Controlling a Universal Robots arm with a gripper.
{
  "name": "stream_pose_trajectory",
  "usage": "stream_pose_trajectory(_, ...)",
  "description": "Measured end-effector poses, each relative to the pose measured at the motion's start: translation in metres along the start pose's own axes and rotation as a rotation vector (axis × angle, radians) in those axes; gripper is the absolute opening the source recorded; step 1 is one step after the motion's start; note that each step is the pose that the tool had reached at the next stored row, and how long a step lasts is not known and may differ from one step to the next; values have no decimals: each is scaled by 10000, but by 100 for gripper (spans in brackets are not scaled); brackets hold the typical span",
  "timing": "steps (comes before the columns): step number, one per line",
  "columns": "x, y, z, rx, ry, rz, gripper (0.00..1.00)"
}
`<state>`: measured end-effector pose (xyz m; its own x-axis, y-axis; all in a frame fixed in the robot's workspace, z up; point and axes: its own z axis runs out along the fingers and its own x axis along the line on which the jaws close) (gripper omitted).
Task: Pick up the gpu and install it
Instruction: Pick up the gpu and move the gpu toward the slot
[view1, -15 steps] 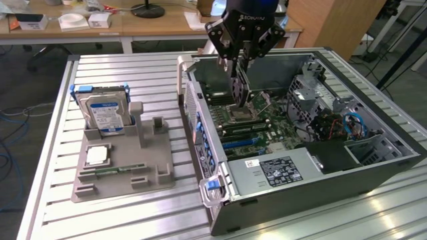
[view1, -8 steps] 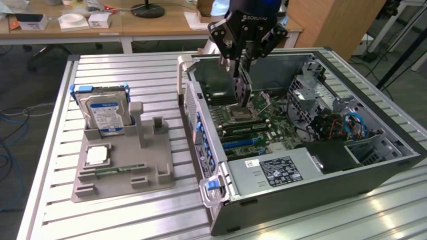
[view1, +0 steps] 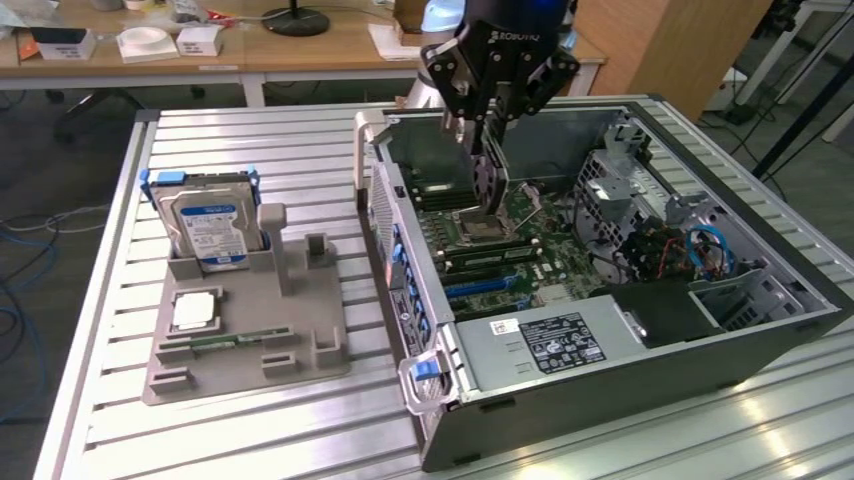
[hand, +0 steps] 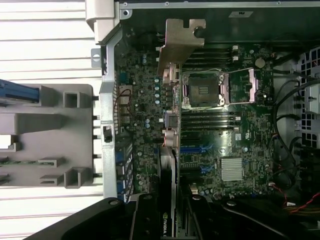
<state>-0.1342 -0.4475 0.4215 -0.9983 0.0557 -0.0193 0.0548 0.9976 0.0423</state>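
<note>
The single gripper (view1: 483, 130) is clamped on the gpu (view1: 489, 180), its two fingers (hand: 145, 220) pressing the card's flat faces from either side. The one gpu hangs upright below the gripper, inside the open computer case (view1: 627, 400), with its lower edge over the motherboard (hand: 145, 100) and close to the one CPU socket (hand: 202, 90). It is not seated in a slot.

In the wrist view the gpu (hand: 168, 175) is seen edge-on. Its one silver end bracket (hand: 181, 42) points toward the case's rear wall, and the black body runs back between the fingers. Just beside the card, two blue expansion slots (hand: 196, 149) lie on the board, and one finned silver heat sink (hand: 231, 168) sits beyond them. One power supply (view1: 554, 340) with a white label fills the case's near corner in the exterior view.

On the exterior view's left, well apart from the gripper, one grey holder tray (view1: 314, 350) lies on the slatted metal table (view1: 267, 420) beside the case. The tray carries three parts:
- one hard drive (view1: 207, 225) with a blue-and-white label, standing upright at its far end
- one square processor chip (view1: 196, 311), lying flat
- one narrow green RAM stick (view1: 220, 342), near the front edge

One tall grey post stands at the tray's middle, with a short holder to its right.
</note>
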Motion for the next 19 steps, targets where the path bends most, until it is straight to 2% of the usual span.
stream_pose_trajectory(19, -125, 7, 8, 0, 1, -14, 26)
